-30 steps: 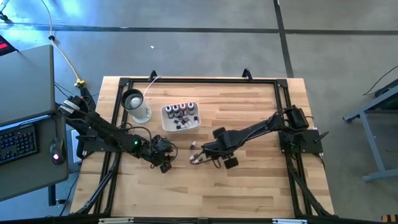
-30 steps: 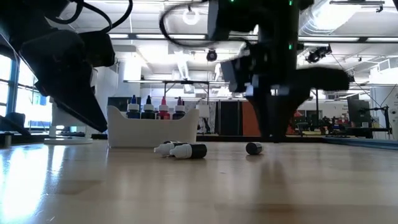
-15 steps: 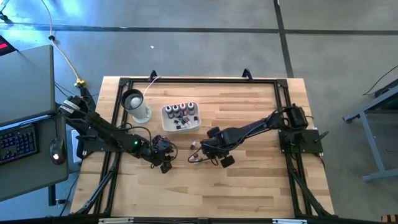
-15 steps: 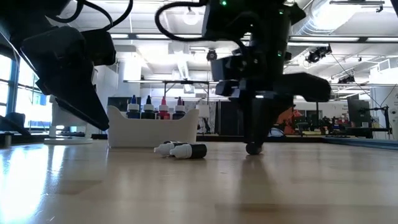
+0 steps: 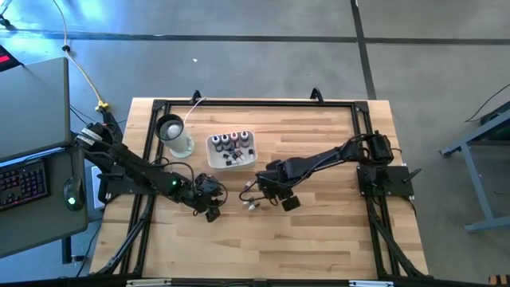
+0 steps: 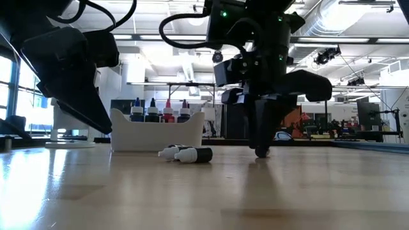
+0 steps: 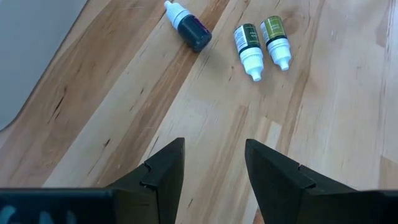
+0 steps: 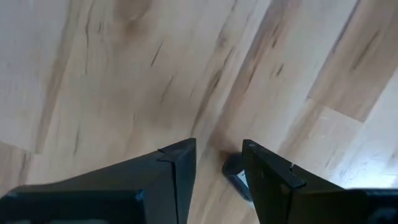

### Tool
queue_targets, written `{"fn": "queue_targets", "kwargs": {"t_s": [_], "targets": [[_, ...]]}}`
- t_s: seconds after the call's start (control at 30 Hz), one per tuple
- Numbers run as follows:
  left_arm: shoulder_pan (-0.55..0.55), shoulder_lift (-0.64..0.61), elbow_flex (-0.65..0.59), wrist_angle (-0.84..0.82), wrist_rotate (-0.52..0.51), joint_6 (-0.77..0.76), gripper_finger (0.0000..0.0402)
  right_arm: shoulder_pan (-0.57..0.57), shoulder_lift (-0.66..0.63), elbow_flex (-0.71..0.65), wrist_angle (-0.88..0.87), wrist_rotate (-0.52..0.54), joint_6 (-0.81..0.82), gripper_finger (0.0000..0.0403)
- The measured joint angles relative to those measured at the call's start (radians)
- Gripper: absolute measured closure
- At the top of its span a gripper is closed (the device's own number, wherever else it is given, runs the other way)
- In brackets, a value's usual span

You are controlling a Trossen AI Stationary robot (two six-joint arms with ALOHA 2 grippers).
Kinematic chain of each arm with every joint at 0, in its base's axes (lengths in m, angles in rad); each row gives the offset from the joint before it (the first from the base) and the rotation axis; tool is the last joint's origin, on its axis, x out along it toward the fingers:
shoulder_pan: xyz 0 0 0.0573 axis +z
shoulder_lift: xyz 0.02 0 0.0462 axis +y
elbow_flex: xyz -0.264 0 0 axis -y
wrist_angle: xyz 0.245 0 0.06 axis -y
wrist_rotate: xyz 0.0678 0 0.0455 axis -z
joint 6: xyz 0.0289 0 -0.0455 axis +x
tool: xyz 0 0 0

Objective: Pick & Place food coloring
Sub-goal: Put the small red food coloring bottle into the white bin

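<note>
Several food coloring bottles stand in the white tray [image 5: 217,159] [image 6: 156,139]. Three more lie on their sides on the wood: a dark one [image 7: 189,28] and two green ones [image 7: 247,42] [image 7: 275,34]. A small dark bottle [image 8: 235,171] lies on the table between the open fingers of my right gripper [image 8: 217,165] [image 6: 261,148], which points steeply down over it; I cannot tell whether a finger touches it. My left gripper [image 7: 214,165] [image 5: 211,201] hangs open above the table, short of the three lying bottles.
A white cup with a dark round top [image 5: 174,134] stands left of the tray. A black frame [image 5: 255,104] runs round the tabletop. Two lying bottles [image 6: 185,154] show in front of the tray in the low view. Bare wood lies toward the near edge.
My right gripper has gone toward the table's left edge and a little down, tipping to point more steeply at the table, and now stands over the small dark bottle. That bottle has stayed where it was.
</note>
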Motion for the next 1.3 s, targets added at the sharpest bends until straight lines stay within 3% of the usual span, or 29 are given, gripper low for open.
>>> {"fn": "queue_targets", "kwargs": {"t_s": [0.6, 1.17, 1.3], "targets": [[0.0, 0.0, 0.0, 0.0, 0.0, 0.0, 0.0234, -0.005, -0.041, 0.0, -0.058, 0.008, -0.227, 0.0279], [0.0, 0.0, 0.0, 0.0, 0.0, 0.0, 0.0234, -0.087, -0.063, -0.001, -0.072, -0.09, -0.251, 0.0279], [0.0, 0.0, 0.0, 0.001, 0.0, 0.0, 0.0234, -0.09, -0.061, -0.07, 0.001, -0.092, -0.273, 0.0279]]}}
